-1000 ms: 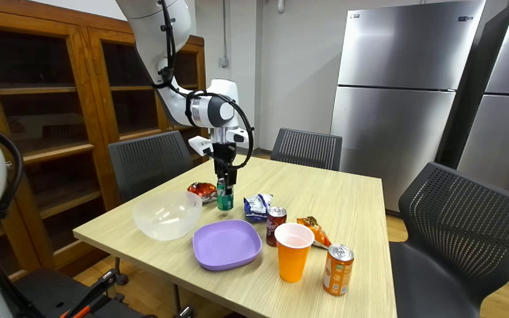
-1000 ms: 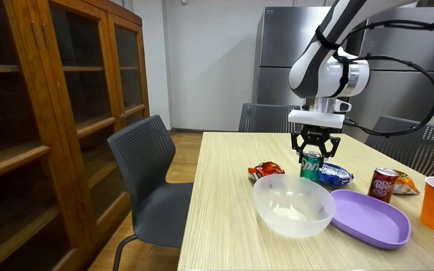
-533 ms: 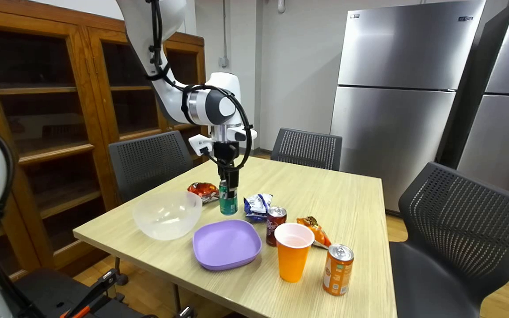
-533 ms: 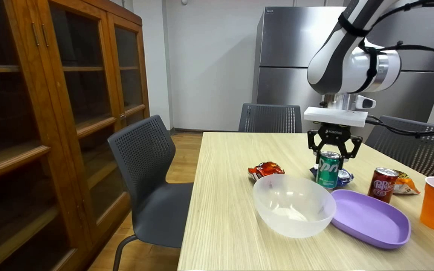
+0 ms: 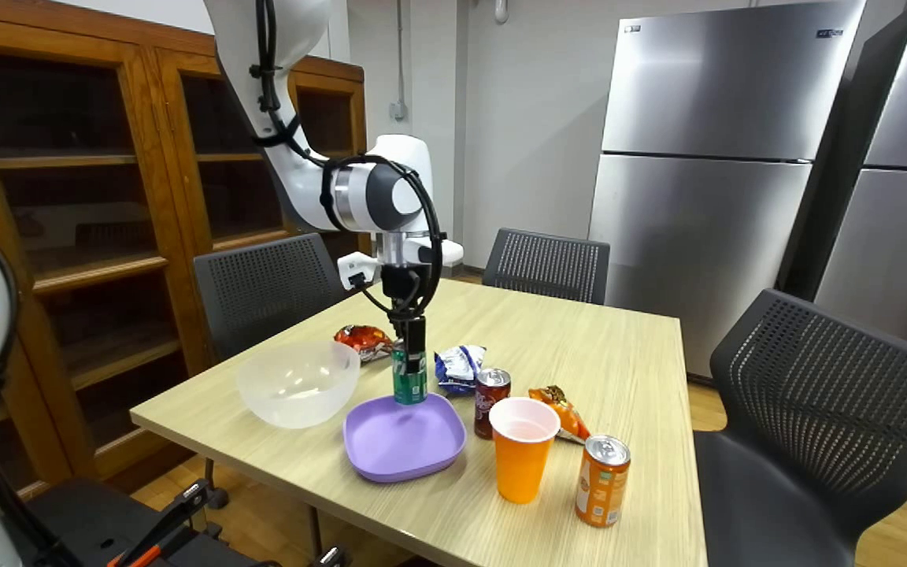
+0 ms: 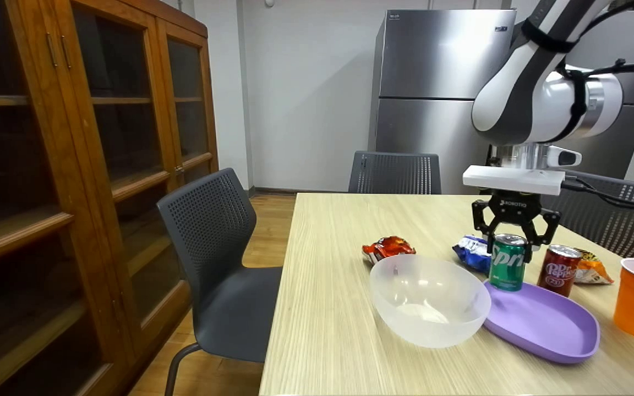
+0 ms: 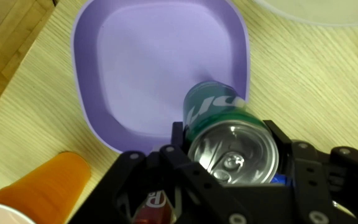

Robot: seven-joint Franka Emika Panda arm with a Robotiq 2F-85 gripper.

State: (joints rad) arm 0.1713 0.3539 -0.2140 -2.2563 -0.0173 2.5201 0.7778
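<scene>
My gripper (image 6: 508,252) is shut on a green Sprite can (image 6: 507,270), its black fingers on either side of the can's upper part. Upright in both exterior views, the can is over or just behind the far edge of the purple plate (image 5: 404,445); whether its base touches anything, I cannot tell. From the wrist view, the silver lid (image 7: 233,152) faces the camera, and the can overlaps a corner of the plate. Beside the gripper stands a dark red Dr Pepper can (image 6: 559,270). A blue snack bag (image 5: 460,368) lies close by, partly hidden in the wrist view.
A translucent bowl (image 6: 427,313) sits beside the plate. A red snack bag (image 6: 388,248) lies behind the bowl. An orange cup (image 5: 526,461), an orange can (image 5: 603,484) and an orange snack bag (image 5: 562,411) are toward the table's other side. Chairs surround the table.
Gripper and Sprite can have travelled together from near the red and blue bags to the plate's far edge. The grip has stayed the same; the other objects have not moved.
</scene>
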